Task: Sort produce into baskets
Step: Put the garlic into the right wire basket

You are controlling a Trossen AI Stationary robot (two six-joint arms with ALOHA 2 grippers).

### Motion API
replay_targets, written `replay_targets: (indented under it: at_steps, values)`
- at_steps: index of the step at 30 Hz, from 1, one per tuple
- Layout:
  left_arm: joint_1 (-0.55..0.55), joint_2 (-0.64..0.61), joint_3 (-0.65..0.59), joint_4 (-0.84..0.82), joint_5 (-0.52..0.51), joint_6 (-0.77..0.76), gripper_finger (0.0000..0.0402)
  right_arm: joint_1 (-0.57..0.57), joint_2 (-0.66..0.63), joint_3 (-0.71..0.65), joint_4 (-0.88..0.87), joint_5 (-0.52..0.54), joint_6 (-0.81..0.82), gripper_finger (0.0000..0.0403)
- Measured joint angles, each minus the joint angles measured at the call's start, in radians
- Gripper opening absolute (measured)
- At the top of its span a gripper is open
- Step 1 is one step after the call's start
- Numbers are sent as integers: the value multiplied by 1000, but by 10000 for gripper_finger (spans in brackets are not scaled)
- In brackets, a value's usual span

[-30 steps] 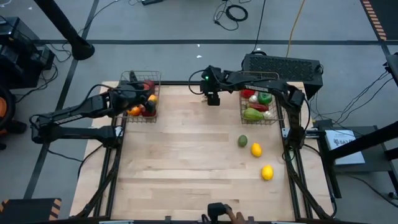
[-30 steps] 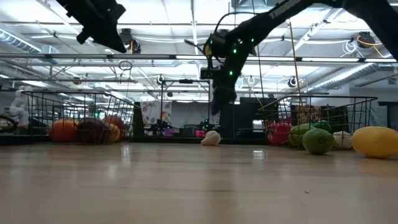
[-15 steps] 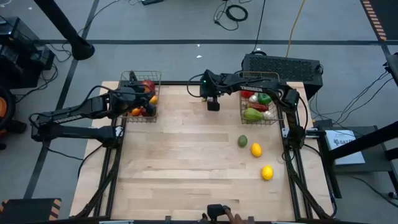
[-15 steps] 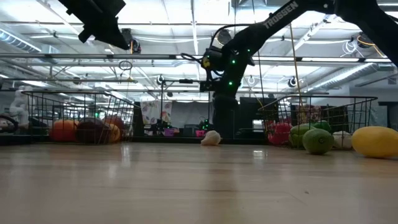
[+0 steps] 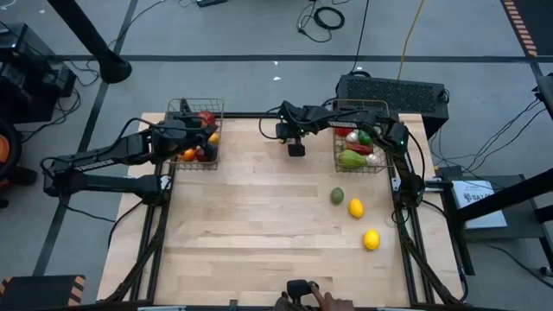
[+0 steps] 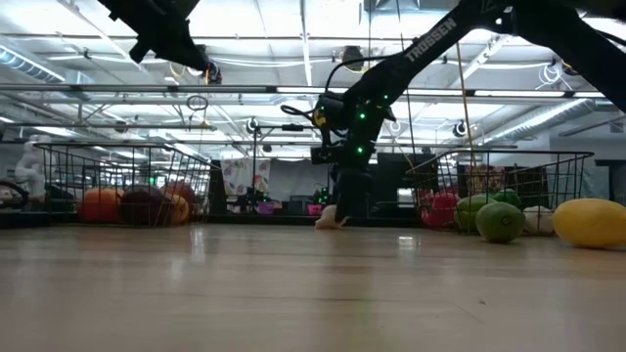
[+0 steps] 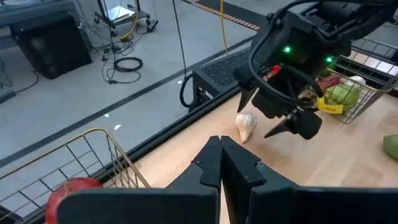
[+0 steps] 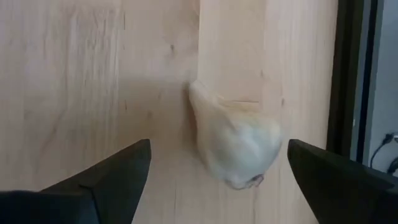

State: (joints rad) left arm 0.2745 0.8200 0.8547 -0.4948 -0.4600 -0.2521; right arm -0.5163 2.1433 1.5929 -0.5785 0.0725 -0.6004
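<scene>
A white garlic (image 8: 233, 146) lies on its side on the wooden table near the far edge; it also shows in the left wrist view (image 7: 245, 126). My right gripper (image 5: 295, 145) points down over it, open, one finger on either side and clear of it; in the low view my right gripper (image 6: 344, 207) half hides it. My left gripper (image 7: 220, 152) is shut and empty above the left basket (image 5: 183, 111), which holds oranges and red pieces. The right basket (image 5: 383, 169) holds green and red produce.
A green fruit (image 5: 337, 196) and two yellow lemons, one (image 5: 355, 207) by the other (image 5: 371, 239), lie loose on the right half of the table. A person's hand (image 5: 324, 301) shows at the near edge. The table's middle and near left are bare wood.
My right gripper has come down toward the garlic at the far edge and now stands low around it, fingers apart. The garlic has not moved.
</scene>
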Motion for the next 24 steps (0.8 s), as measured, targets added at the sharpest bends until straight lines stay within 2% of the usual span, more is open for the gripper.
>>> replay_targets:
  at_steps: [11, 24]
  values:
    - [0, 0, 0, 0, 11, 3, 6, -1, 7, 0, 34, -1, -39, 321]
    - [0, 0, 0, 0, 27, 3, 6, 2, 30, 1, 20, 5, 3, 278]
